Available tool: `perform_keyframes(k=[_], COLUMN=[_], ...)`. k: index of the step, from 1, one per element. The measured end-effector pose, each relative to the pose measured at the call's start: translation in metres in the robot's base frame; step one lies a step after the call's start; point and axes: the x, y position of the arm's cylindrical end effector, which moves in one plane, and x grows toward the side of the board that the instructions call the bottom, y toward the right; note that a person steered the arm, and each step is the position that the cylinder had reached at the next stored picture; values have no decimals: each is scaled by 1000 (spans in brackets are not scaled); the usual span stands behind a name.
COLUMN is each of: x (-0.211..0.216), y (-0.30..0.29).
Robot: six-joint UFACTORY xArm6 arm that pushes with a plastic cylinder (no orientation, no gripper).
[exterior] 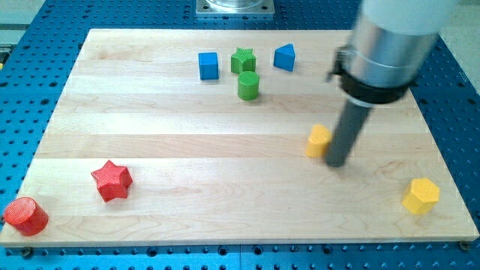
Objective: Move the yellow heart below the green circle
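The yellow heart (318, 140) lies right of the board's middle. My tip (337, 163) rests on the board right beside it, touching or nearly touching its right side. The green circle (248, 85), a short cylinder, stands in the upper middle, up and to the left of the heart. The rod and the arm's grey body rise from the tip toward the view's top right.
A green star (243, 60) sits just above the green circle, a blue cube (208, 65) to its left, a blue block (284, 57) to its right. A red star (112, 180) and red cylinder (25, 216) lie bottom left. A yellow hexagon (421, 196) lies bottom right.
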Motion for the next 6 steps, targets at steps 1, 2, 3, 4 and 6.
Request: perform_keyframes(k=[1,2,3,4,6], x=[-7,13,26,-17,-35], y=[-77,-65,7,-1,-15])
